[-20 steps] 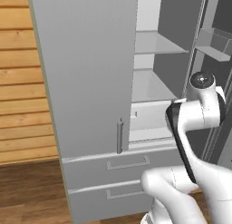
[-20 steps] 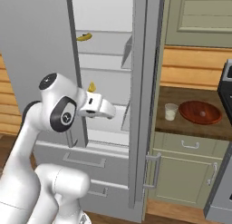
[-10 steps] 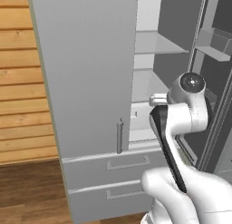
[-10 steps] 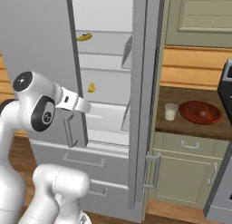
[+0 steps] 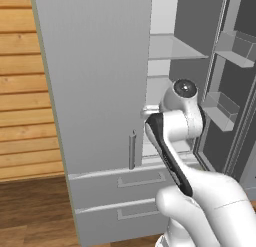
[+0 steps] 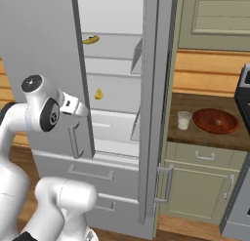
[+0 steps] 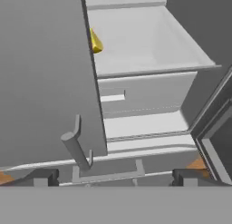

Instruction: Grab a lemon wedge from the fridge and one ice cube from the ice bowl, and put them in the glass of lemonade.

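Grey fridge (image 6: 44, 50), bright yellow lemon wedge (image 6: 98, 94), reddish-brown ice bowl (image 6: 215, 120).

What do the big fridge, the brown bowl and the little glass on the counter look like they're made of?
The fridge looks like brushed grey metal: flat, matte, with bar handles. The ice bowl seems glazed ceramic or polished wood; its reddish-brown surface has a soft sheen, so either fits. The glass of lemonade appears to be clear glass, the pale liquid showing through.

White rounded arm links, dark joints, black side stripe.
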